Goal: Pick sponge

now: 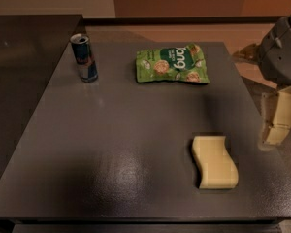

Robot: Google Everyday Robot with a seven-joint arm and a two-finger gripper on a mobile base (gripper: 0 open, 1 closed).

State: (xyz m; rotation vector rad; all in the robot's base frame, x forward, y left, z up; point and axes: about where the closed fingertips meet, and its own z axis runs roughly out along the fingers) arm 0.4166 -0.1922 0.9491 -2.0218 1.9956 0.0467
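The pale yellow sponge (215, 161) with wavy sides lies flat on the dark grey table (111, 140), near the front right corner. My gripper (280, 116) hangs at the right edge of the view, just beyond the table's right edge, to the right of the sponge and a little farther back. It is apart from the sponge and holds nothing. Its grey wrist (281, 52) shows above it.
A green snack bag (172, 63) lies at the back centre of the table. A blue and silver drink can (84, 57) stands upright at the back left. A second dark surface (19, 57) adjoins on the left. The floor beyond is brownish orange.
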